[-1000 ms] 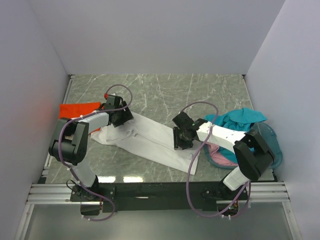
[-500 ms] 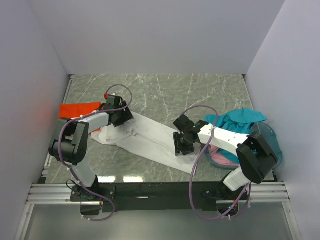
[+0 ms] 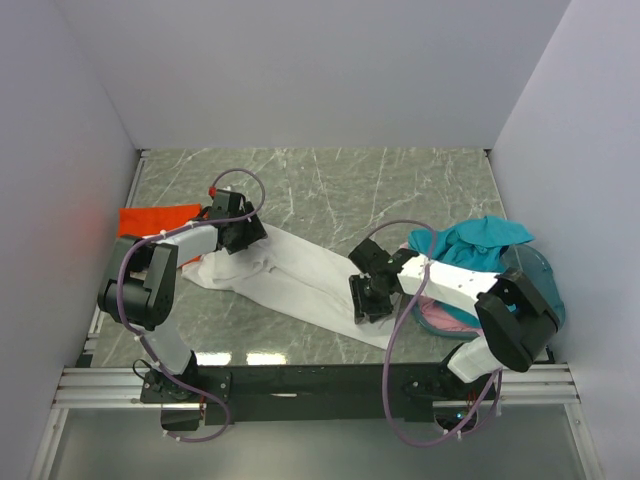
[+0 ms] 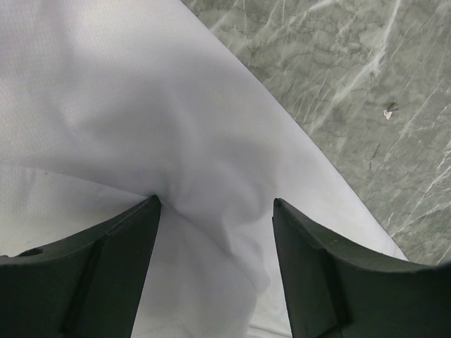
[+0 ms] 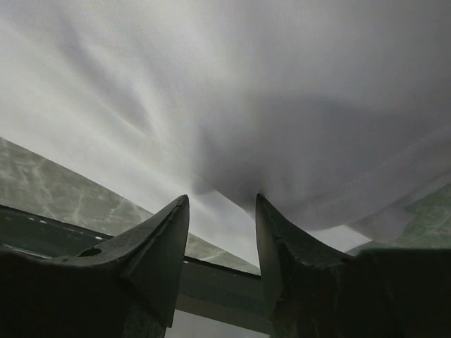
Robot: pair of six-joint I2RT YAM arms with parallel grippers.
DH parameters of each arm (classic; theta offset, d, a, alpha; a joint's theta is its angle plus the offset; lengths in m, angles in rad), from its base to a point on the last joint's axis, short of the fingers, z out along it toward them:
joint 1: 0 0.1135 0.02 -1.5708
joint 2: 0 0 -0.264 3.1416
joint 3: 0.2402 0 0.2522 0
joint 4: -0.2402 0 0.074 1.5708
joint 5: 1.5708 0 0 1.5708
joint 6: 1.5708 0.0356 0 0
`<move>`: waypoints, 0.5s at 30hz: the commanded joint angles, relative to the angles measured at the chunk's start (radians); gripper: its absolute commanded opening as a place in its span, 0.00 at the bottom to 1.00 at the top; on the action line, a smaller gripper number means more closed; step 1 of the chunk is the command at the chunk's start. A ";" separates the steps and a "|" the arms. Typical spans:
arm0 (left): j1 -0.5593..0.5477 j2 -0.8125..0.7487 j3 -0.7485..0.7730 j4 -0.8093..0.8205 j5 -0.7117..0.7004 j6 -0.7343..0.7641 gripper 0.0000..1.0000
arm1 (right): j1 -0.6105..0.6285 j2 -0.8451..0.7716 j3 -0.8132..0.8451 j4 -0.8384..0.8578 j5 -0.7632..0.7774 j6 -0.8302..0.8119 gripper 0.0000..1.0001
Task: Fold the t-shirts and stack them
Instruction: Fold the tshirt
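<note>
- Checking the right gripper first: what differs from one second ago?
- It has travelled along the white t-shirt toward the near edge of the table and now sits close to the garment's near-right end. The left gripper has not moved from the opposite end. The shirt's outline is almost unchanged: a long diagonal band between the two grippers. Judgement: the right arm is moving to the band's end so the shirt can be spread, and no fold is made yet.
- How do the right gripper's jaws stand?
- In the right wrist view the gap is narrow. Cloth of the white t-shirt lies beneath the right gripper's open fingers, and creases radiate from that spot. It is judged not to be pinching a fold.
- And the left?
- In the left wrist view the left gripper is set wider, with a pucker of the white t-shirt running into the gap. Whether the fingers bear on the cloth cannot be told.
- What lies outward from the arms?
- The orange t-shirt lies flat at the left, just beside the white shirt's far end. The teal t-shirt is heaped at the right over the basket. The pink t-shirt shows beneath the right forearm. Both are unfolded.
</note>
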 commanded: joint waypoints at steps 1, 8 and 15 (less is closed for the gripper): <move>0.002 0.073 -0.035 -0.100 0.005 0.029 0.73 | 0.010 -0.043 -0.032 -0.022 -0.009 -0.001 0.50; 0.000 0.056 0.020 -0.117 0.004 0.058 0.73 | 0.010 -0.081 0.026 -0.065 0.019 -0.007 0.49; -0.004 -0.014 0.095 -0.191 0.001 0.083 0.74 | 0.008 -0.103 0.167 -0.168 0.077 -0.040 0.50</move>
